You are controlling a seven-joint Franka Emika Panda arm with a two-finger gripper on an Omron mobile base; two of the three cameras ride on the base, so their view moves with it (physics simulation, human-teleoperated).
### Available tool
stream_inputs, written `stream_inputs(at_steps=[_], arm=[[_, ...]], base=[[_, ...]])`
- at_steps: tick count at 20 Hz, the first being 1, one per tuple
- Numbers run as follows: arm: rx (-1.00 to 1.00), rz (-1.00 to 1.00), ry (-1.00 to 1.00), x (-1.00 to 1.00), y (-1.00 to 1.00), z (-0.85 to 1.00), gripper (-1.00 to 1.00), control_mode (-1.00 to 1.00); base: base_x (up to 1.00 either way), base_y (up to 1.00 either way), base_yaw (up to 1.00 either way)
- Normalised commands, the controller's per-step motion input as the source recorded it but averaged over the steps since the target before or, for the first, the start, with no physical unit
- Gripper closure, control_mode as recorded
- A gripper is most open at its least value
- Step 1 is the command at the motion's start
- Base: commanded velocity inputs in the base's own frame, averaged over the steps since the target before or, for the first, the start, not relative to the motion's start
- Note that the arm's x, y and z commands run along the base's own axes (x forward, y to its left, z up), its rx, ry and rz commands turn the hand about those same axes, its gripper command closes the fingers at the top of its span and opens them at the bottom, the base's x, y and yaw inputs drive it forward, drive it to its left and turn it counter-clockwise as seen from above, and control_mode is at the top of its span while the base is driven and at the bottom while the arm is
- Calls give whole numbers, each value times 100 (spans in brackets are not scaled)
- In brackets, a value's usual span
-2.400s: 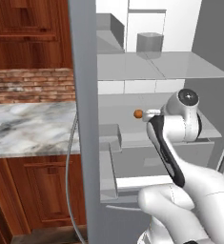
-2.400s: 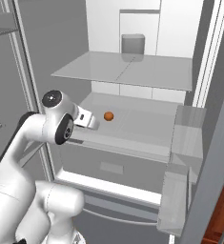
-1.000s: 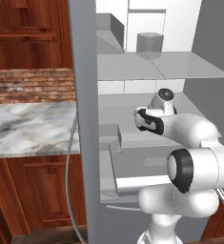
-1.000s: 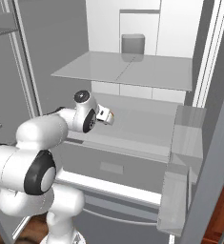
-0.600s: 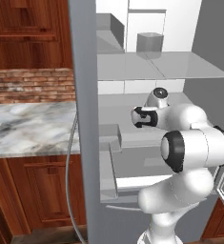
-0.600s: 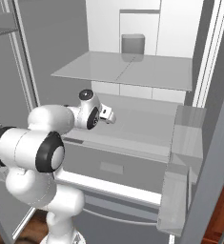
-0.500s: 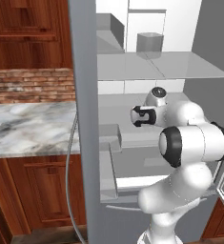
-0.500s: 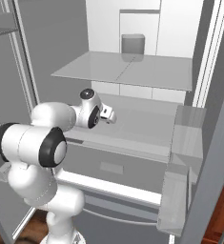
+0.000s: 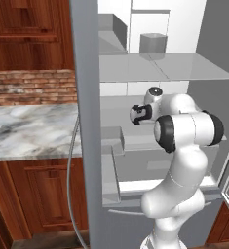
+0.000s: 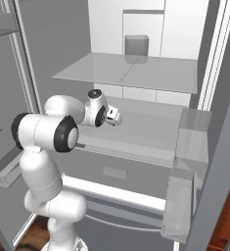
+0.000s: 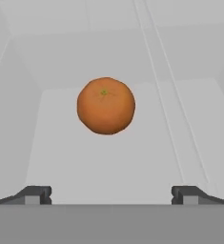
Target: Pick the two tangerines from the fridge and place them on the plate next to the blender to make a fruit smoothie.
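Counter (image 9: 28,131): marble top lay at far left of the left base view, brick wall behind it, wood cabinets above and below; it ended at the fridge's grey side wall.
Fridge (image 9: 84,121): stood open, white inside; its grey front edge ran top to bottom just left of the arm.
Upper glass shelf (image 10: 131,72): clear pane with a sharp front edge, above the arm's hand; a grey box (image 10: 136,46) sat at its back, touching the rear wall.
Middle shelf (image 10: 150,127): white floor where the hand had reached in; open room to its right as far as the door bins.
Drawer (image 10: 126,169): grey front below the middle shelf, shut, under the arm's elbow.
Door bins (image 10: 187,166): clear bins on the right-hand door, stacked, well apart from the hand.
Gripper (image 11: 111,193): jaws stood fully apart, nothing between them; fingertips (image 11: 35,194) low at either side of the hand view, clear of the side walls.
Tangerine (image 11: 106,106): one orange fruit seen, resting on the shelf floor ahead of the gripper, centred between the jaw lines, not touched; free space on both flanks, the left wall nearer than the right.
Shelf seam (image 11: 170,105): a pale ridge ran just right of the tangerine, front to back.
Second tangerine: could not tell where it was.
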Motion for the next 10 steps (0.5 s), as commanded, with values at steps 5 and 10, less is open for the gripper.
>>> stream_inputs(at_steps=[5,10], arm=[[0,0,3,30,0,-35,-100,-100],[0,0,0,42,0,-13,-100,-100]], base=[[0,0,0],[0,0,0]])
